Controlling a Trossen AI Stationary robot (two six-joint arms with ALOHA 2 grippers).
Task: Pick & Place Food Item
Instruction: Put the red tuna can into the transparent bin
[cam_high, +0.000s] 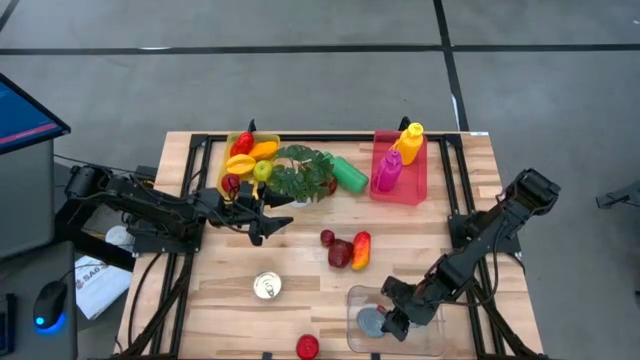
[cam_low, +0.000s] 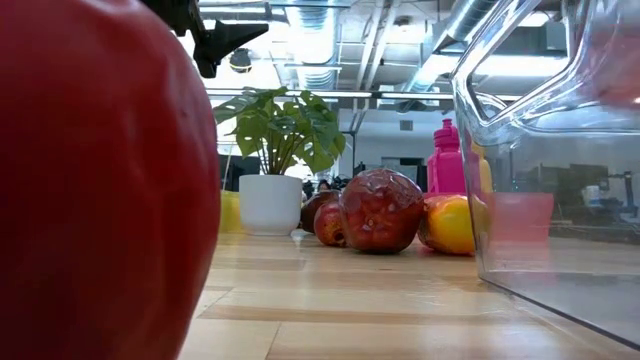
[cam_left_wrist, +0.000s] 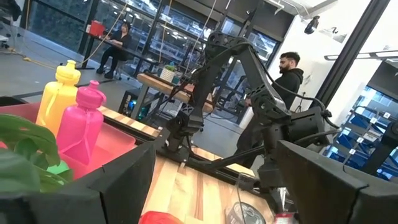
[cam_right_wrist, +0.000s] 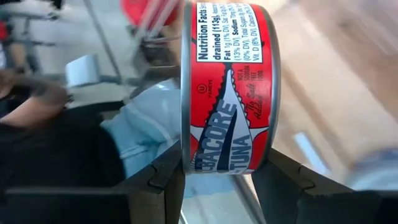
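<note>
While the right claw (cam_high: 385, 320) hangs over the clear plastic tub (cam_high: 357, 298) at the near edge of the desk (cam_high: 310, 285), the view from above shows a round tin (cam_high: 371, 321) pinched between its fingers, inside the tub's outline. If the tin is let go while tilted on edge, I judge it could roll or bounce against the tub wall. The left claw (cam_high: 262, 222) waits, spread wide and empty, just in front of the potted plant (cam_high: 300, 172), well apart from the tub.

From desk height, the tub wall (cam_low: 540, 180) fills the right side and a red blur blocks the left; the dark apple (cam_low: 382, 210) and the fruit beside it lie beyond the tub, clear of any drop.

The left wrist camera shows its own fingers apart with nothing between them.

The right wrist camera shows the tuna tin (cam_right_wrist: 229, 87) clamped by its flat faces between the two fingers (cam_right_wrist: 158, 180). The grip covers only the tin's lower part, so a jolt could let it slip or twist.
</note>
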